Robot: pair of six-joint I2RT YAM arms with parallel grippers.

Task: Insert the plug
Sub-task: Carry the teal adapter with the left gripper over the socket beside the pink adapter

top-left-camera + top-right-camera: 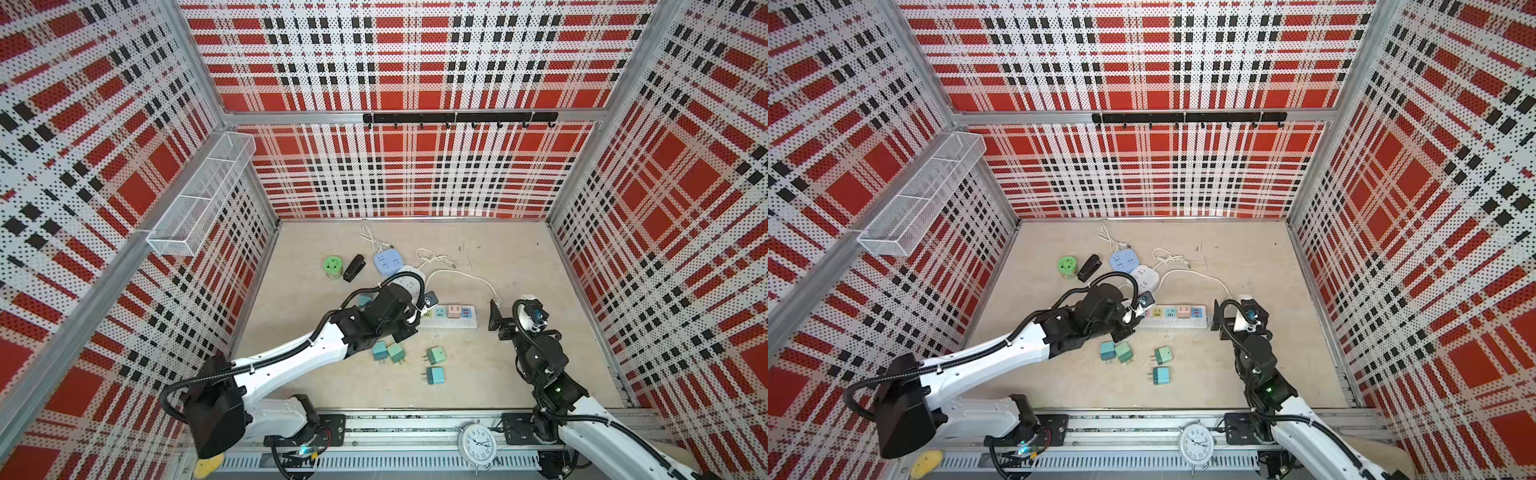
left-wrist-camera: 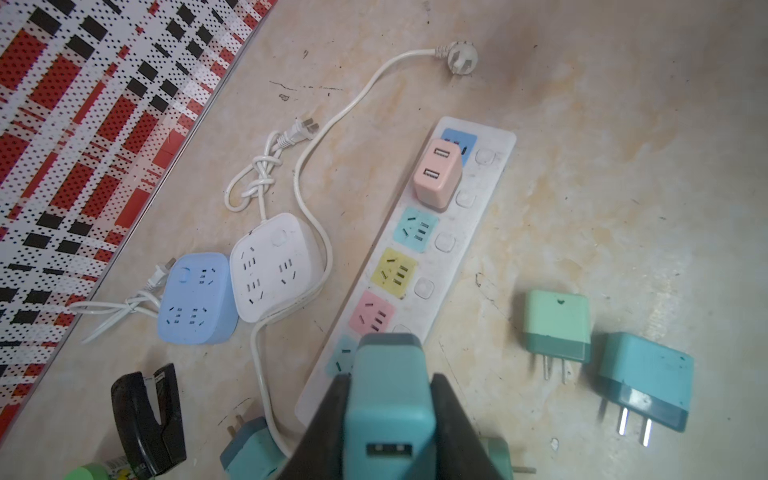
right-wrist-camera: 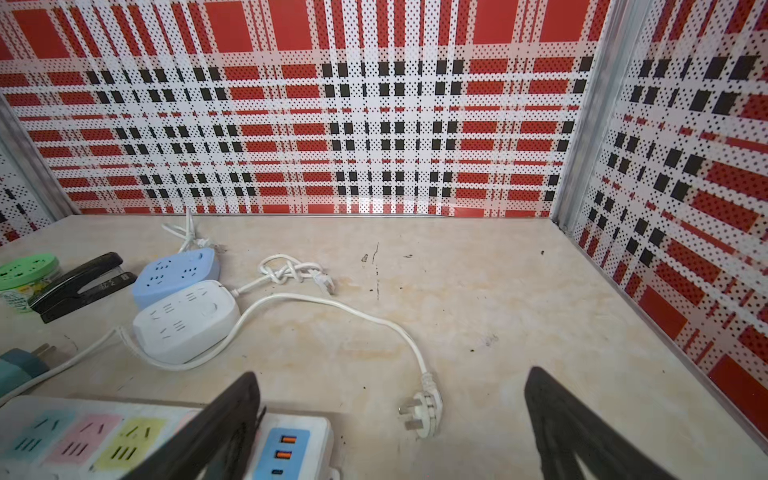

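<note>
Over one end of the power strip (image 2: pixel 419 249), the left hand (image 2: pixel 389 376) is clenched on the teal plug (image 2: pixel 388 415). One finger lies on each flat side, the USB port faces the wrist camera, and the darker base points toward the strip. The coming move turns on this: the plug's long axis runs from the hand at a slant toward the strip's face. Its base sits over the border between the teal end socket (image 2: pixel 344 357) and the pink socket (image 2: pixel 371 312) next along. The prongs are hidden behind the plug's own body. So I cannot tell whether they line up with either set of slots, but they do not touch the strip. By my reading the end socket is the likelier target. Further along the strip a pink adapter (image 2: pixel 437 174) is already seated.

In both top views the strip lies crosswise on the worktop (image 1: pixel 519 374), with the left hand at one end and the right hand (image 3: pixel 390 372) at the other. The plug itself is lost under the left wrist there. Only the right wrist view shows the right hand released, wide and empty, with one finger over the strip's USB end. That finger does not touch the strip.
</note>
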